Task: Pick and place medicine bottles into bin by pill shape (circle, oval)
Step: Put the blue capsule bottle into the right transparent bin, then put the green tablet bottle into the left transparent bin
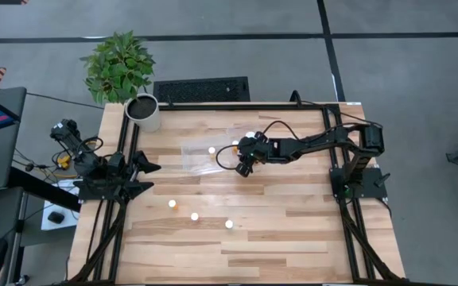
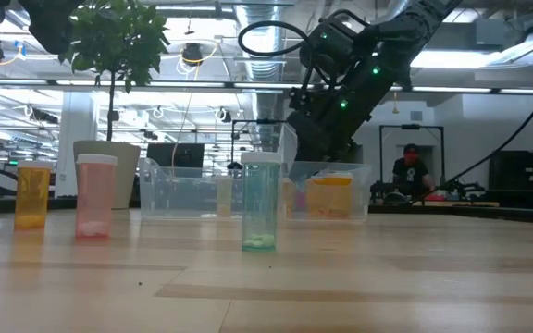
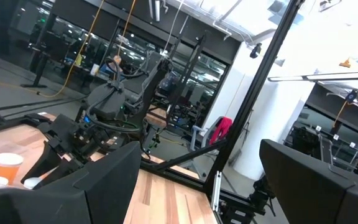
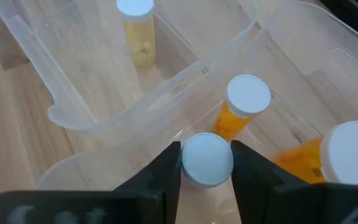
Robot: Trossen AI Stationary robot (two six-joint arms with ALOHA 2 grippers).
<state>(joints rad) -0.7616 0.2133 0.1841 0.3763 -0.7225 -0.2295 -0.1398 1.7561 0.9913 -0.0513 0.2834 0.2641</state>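
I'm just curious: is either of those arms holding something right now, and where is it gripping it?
Yes. The right gripper pinches a pill bottle by its white cap, over the clear bin. The left gripper holds nothing.

Orange bottles [image 4: 234, 122], white caps [image 4: 248, 94]; clear bin [image 4: 185, 78]; light wood table [image 1: 277, 230]

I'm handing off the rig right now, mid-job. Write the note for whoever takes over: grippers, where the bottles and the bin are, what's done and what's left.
Right gripper: over the bin, fingers closed on the white cap of a bottle, which is in or just above one compartment; not released.
Left gripper: open, empty, parked at the table's left edge.
Done: two more bottles stand beside the held one; one bottle is in the other compartment.
Left: three bottles stand on the table in front of the bin, unsorted. Pill shapes cannot be read from these views; check before picking.
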